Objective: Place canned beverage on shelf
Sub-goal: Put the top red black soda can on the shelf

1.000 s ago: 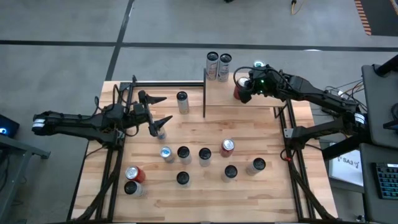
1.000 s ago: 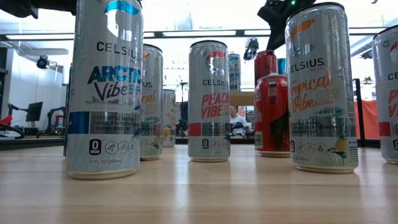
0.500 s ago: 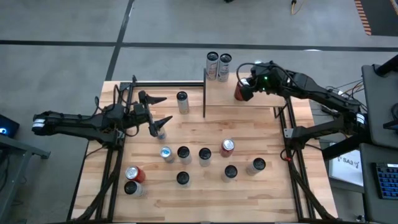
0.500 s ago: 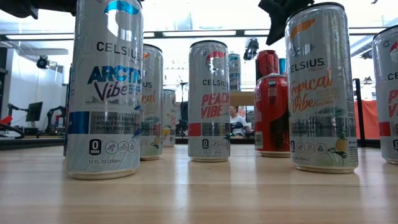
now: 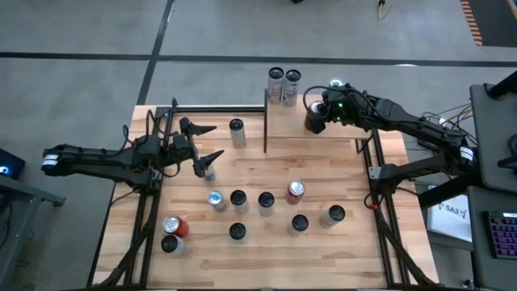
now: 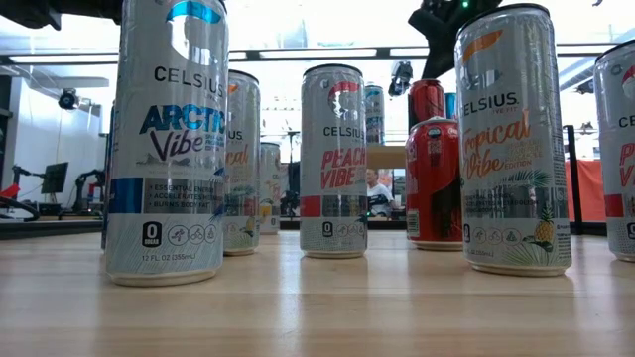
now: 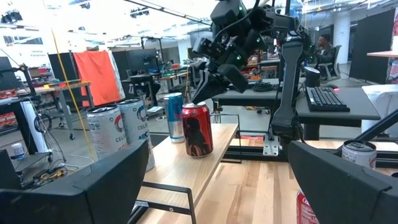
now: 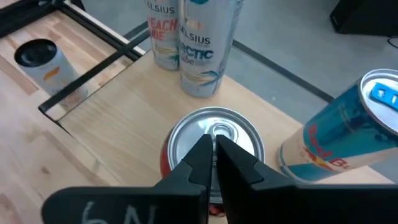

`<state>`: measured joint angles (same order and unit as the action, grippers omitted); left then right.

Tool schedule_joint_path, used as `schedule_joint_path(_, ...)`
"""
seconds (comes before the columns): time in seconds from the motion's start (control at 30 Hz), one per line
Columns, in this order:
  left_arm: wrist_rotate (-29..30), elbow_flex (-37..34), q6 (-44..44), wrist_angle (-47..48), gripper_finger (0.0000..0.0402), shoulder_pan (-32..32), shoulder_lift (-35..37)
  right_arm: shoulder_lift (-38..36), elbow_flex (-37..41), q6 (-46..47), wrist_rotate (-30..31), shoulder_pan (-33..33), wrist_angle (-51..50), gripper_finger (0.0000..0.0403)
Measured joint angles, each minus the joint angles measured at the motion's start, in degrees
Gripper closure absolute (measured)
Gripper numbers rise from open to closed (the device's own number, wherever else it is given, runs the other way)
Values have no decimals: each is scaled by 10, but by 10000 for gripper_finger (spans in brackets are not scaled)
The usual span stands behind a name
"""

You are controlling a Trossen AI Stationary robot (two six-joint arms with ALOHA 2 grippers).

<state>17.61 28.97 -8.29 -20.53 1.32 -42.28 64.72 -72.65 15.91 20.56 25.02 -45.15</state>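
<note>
Red can upright on the shelf, right end effector directly above it.
The right end effector [image 8: 213, 152], its fingers pressed together and holding nothing, hung over the top of the red can [image 7: 197, 130], which stood long axis vertical on the shelf [image 5: 339, 127]; a blue can [image 8: 348, 134] stood just beside it, two silver cans [image 5: 283, 84] farther back, while the left end effector [image 5: 203, 142], spread wide, waited well apart over the surface [image 5: 266, 242].

tall silver cans [image 6: 334, 159] and a red can [image 6: 434, 181] stand upright on the wooden tabletop [image 6: 317, 307].
</note>
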Motion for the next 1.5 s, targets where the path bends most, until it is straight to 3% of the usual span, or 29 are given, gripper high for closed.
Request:
schedule_joint_path(1.2, 0, 0, 0, 5, 31, 0, 0, -5, -11, 44, 42, 0, -118, 390)
schedule_joint_path(1.5, 0, 0, 0, 5, 31, 0, 0, -6, -11, 60, 75, 0, -159, 390)
